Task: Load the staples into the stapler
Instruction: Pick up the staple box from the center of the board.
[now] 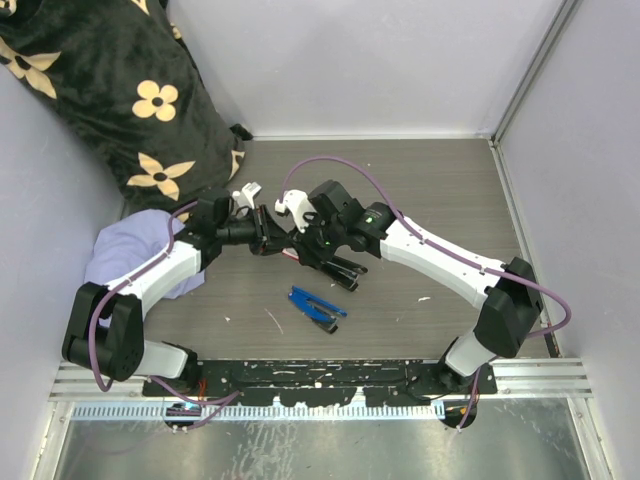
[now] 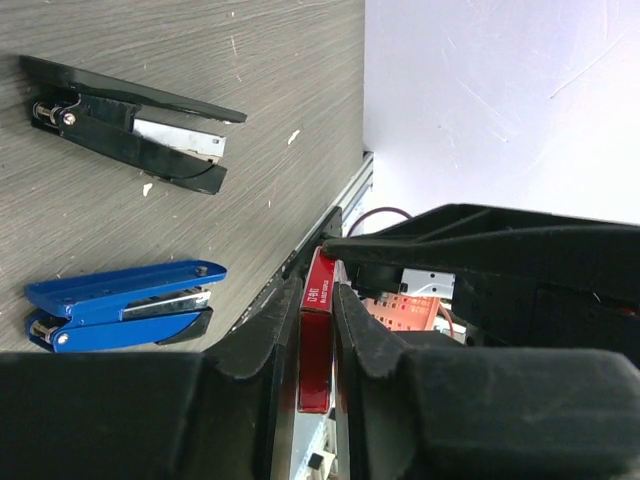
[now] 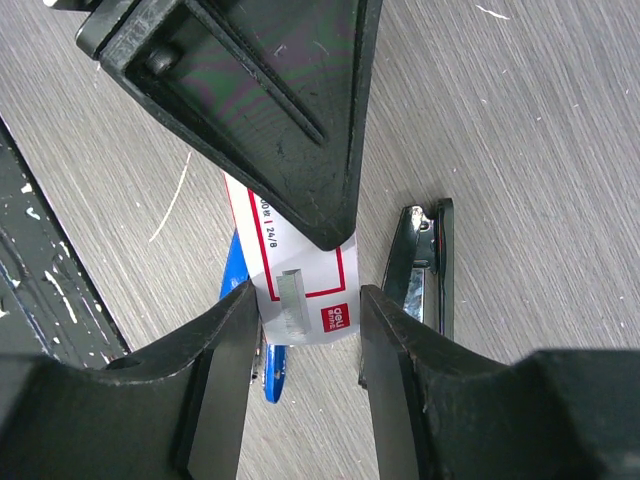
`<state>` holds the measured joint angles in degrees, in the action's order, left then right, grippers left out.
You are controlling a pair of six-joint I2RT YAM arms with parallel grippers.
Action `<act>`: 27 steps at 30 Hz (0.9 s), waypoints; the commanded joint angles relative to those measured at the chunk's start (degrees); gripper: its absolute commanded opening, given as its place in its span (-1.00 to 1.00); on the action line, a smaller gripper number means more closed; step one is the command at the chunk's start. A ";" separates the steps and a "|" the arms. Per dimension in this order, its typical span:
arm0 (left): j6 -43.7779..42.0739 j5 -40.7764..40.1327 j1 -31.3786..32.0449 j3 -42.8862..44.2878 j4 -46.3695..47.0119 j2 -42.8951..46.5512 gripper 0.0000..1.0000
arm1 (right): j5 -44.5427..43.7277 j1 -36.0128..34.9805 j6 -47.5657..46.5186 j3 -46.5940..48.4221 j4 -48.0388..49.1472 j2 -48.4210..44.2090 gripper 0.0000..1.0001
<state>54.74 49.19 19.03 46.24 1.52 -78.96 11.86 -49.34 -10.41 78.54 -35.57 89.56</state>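
Note:
The staples box (image 3: 300, 290), white with a red frame, hangs above the table between both grippers. My right gripper (image 3: 305, 312) is opening at its two side edges. My left gripper (image 2: 316, 300) is shut on its flat faces, and only the red edge of the staples box (image 2: 316, 345) shows between the pads. In the top view the two grippers meet at the table's middle, with the left gripper (image 1: 272, 235) and the right gripper (image 1: 306, 247) nose to nose. A black stapler (image 1: 346, 272) and a blue stapler (image 1: 318, 309) lie on the table below them, both partly open.
A black pillow with cream flowers (image 1: 120, 90) fills the back left corner, with a lavender cloth (image 1: 125, 260) beneath the left arm. Pale walls close in the back and right sides. A metal rail (image 1: 320, 378) runs along the near edge.

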 commanded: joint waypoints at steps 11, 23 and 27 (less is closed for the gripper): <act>3.26 -0.67 -0.02 -2.78 6.87 2.98 -0.64 | -0.22 2.06 7.46 -1.78 9.88 -9.43 0.86; 10.59 -7.96 -1.82 -6.54 14.04 12.58 -0.60 | 14.92 17.08 57.91 -27.78 42.36 -27.56 0.60; 11.29 -10.55 -1.88 -7.08 13.80 16.37 -0.58 | 17.06 16.96 79.03 -40.74 67.43 -29.94 0.41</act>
<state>64.16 41.78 17.47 39.27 10.72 -66.72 23.75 -31.92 41.52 46.37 3.22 61.60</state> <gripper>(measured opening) 0.204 0.732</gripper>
